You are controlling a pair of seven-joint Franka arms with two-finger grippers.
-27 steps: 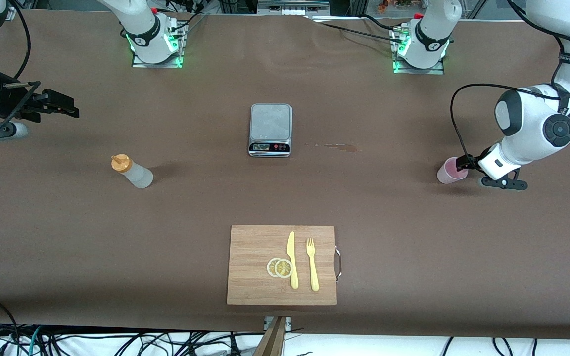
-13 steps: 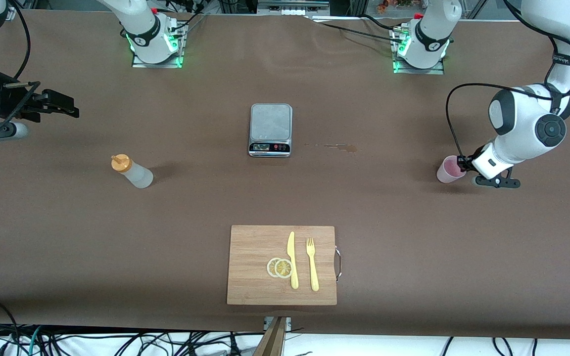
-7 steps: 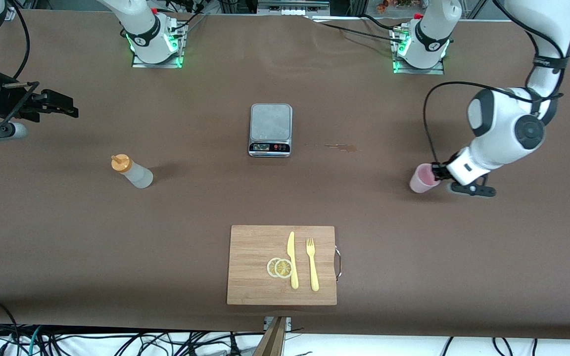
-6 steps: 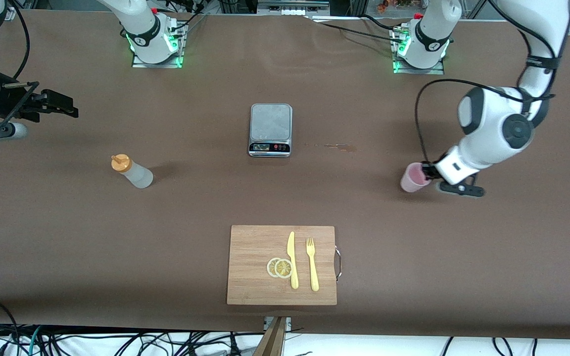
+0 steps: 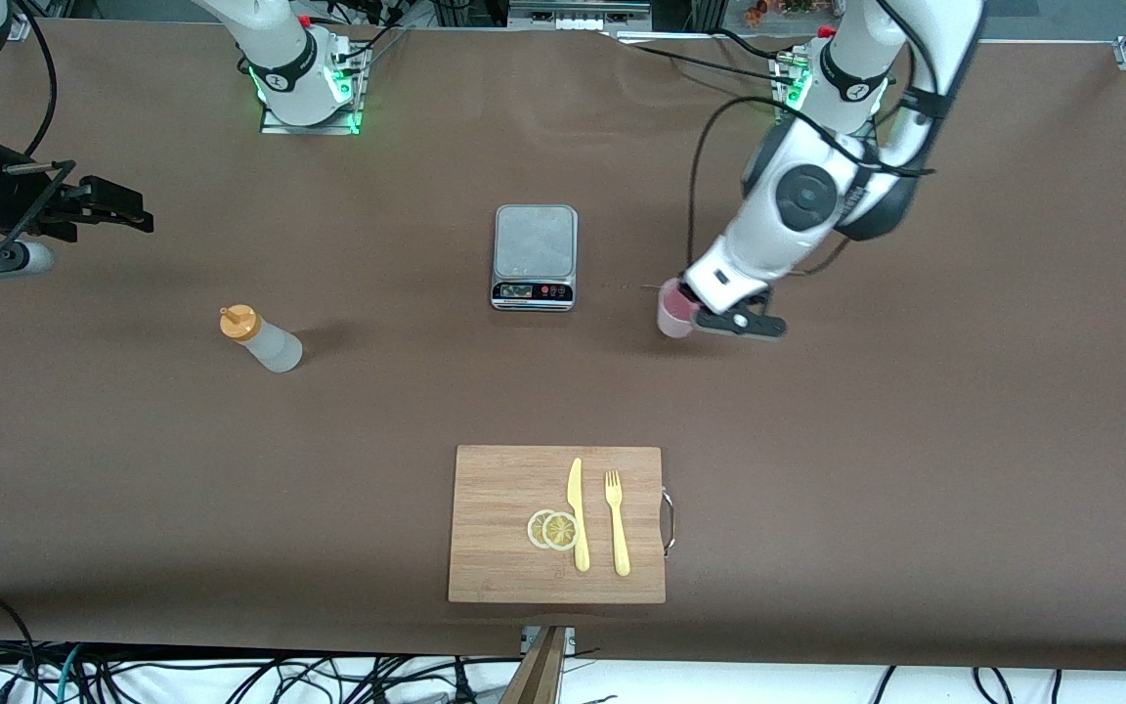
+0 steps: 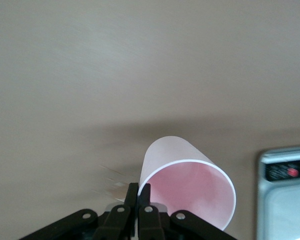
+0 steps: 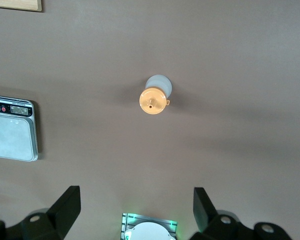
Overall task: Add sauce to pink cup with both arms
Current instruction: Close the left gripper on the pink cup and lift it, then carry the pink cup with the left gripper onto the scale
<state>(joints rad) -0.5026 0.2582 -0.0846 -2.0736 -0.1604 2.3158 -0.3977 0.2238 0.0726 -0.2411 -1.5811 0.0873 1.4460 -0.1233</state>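
Observation:
My left gripper [image 5: 688, 301] is shut on the rim of the pink cup [image 5: 673, 315] and holds it upright just above the table, beside the scale toward the left arm's end. In the left wrist view the two fingers [image 6: 132, 196] pinch the cup's wall [image 6: 162, 152], one inside and one outside. The sauce bottle [image 5: 261, 339], whitish with an orange cap, stands alone toward the right arm's end; it also shows in the right wrist view [image 7: 154, 100]. My right gripper [image 5: 123, 207] is open and empty, waiting high at the right arm's end of the table.
A grey kitchen scale [image 5: 535, 256] sits mid-table; it also shows in the left wrist view [image 6: 285, 195]. A wooden cutting board [image 5: 504, 489] with lemon slices [image 5: 552, 529], a yellow knife [image 5: 577, 513] and fork [image 5: 616, 523] lies nearer the front camera. A small stain [image 5: 636, 286] marks the cloth by the cup.
My left gripper has carried the pink cup from the left arm's end of the table toward the middle, to beside the scale. The right arm and sauce bottle have not moved.

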